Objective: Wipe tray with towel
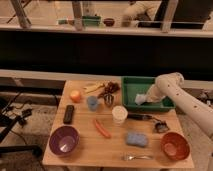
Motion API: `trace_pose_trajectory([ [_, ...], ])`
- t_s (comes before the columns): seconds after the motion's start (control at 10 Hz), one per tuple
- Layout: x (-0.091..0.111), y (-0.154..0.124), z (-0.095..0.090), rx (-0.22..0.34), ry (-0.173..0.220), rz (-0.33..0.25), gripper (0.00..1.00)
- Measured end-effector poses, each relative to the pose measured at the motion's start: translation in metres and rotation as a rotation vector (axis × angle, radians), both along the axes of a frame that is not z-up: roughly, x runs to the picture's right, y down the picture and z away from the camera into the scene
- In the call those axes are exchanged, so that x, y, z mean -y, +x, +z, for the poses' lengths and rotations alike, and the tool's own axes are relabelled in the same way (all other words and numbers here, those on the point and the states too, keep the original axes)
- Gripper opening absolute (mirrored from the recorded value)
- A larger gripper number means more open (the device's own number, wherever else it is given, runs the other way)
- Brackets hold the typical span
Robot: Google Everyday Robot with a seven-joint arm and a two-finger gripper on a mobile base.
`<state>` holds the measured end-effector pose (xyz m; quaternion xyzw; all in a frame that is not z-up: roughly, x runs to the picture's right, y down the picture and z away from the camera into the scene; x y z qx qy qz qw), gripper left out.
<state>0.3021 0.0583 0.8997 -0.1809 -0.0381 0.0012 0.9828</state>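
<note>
The green tray (131,83) stands at the back right of the wooden table. Inside it, a little left of the middle, is the light blue-grey towel (140,98). My gripper (148,98) reaches down into the tray from the right, at the end of the white arm, and holds the towel. The arm covers part of the tray's right side.
On the table: a purple bowl (63,140), an orange bowl (175,145), a blue sponge block (136,139), a white cup (119,114), a blue cup (92,103), a black remote (69,113), an orange fruit (75,95), a red stick-like item (102,128), a fork (138,157).
</note>
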Motion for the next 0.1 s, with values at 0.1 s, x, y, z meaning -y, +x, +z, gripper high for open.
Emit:
trace_pose_trajectory([
  [0.1, -0.0006, 0.0094, -0.0004, -0.017, -0.005, 0.001, 0.03],
])
